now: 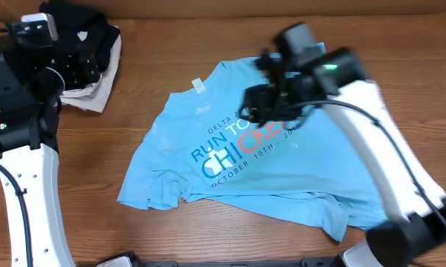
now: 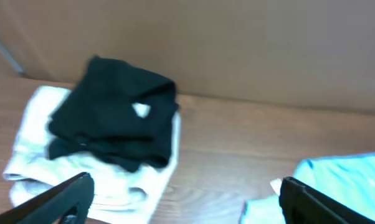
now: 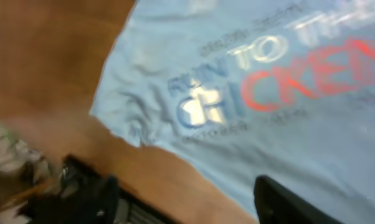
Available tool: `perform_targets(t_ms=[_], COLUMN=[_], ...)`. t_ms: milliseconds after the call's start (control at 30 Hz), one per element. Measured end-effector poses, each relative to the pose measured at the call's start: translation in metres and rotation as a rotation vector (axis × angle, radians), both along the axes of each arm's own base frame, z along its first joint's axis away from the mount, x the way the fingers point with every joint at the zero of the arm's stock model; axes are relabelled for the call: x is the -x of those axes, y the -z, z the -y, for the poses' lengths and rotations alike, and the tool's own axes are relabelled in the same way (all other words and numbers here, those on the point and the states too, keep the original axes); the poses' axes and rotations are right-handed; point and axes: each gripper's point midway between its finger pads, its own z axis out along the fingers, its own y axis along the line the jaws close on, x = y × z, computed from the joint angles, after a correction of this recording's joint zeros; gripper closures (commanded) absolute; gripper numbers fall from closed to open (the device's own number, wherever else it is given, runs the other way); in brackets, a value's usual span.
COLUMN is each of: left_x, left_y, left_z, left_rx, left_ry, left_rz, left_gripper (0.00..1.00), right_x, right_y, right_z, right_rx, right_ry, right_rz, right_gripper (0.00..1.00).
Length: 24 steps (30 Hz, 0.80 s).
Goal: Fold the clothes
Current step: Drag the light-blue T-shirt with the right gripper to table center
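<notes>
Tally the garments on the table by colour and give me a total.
blue T-shirt: 1
black garment: 1
cream garment: 1
Total: 3

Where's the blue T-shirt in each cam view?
Overhead: T-shirt spread out, centre of frame.
Left wrist: only an edge of it, bottom right corner.
Right wrist: fills most of the frame, blurred.
Shared landmarks: the chest lettering links overhead and right wrist; the black garment links overhead and left wrist.
</notes>
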Motion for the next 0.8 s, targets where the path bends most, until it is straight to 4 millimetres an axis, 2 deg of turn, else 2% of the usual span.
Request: perform_targets(t_ms=[33,67,167,267,400,467,567,633,700,733,767,800], left_x=[0.002,0.003,0.009,0.012,0.008,0.004,0.001,-0.001,-0.002,-0.002,-0.003,-0.003], left_y=[0.002,0.004,0.016,0.029,0.057,0.080,0.106,0.118,0.124,0.126,0.127,0.128], left_z=[0.007,0.016,0.057,0.103,0.157,0.175,0.189,0.194,0.194,0.193,0.192,0.192], left_rx=[0.000,-0.002,-0.035,-0.085,-0.145,-0.171,-0.198,-0.218,-0.225,-0.229,-0.233,-0.236], left_ry=[0.032,0.069,0.204,0.338,0.487,0.535,0.566,0.577,0.576,0.574,0.570,0.567], left_rz=[-0.010,-0.022,-0.075,-0.119,-0.183,-0.237,-0.298,-0.329,-0.344,-0.348,-0.351,-0.352], left_gripper=[0.09,0.09,0.06,0.04,0.03,0.02,0.00,0.00,0.00,0.00,0.00,0.00], right_x=[0.004,0.010,0.028,0.037,0.044,0.045,0.046,0.048,0.051,0.052,0.052,0.052], right_y=[-0.008,-0.016,-0.036,-0.041,-0.016,0.012,0.055,0.088,0.113,0.126,0.138,0.148], right_z=[0.020,0.040,0.090,0.109,0.118,0.120,0.123,0.128,0.133,0.137,0.140,0.143], right_rx=[0.039,0.080,0.185,0.222,0.275,0.309,0.342,0.361,0.368,0.370,0.370,0.368], right_ry=[0.062,0.125,0.296,0.377,0.440,0.462,0.486,0.503,0.523,0.535,0.555,0.567], right_rz=[0.005,0.008,0.042,0.051,-0.024,-0.087,-0.157,-0.200,-0.225,-0.233,-0.239,-0.237], right_gripper=[0.12,0.00,0.00,0.00,0.00,0.00,0.01,0.11,0.30,0.50,0.65,0.73])
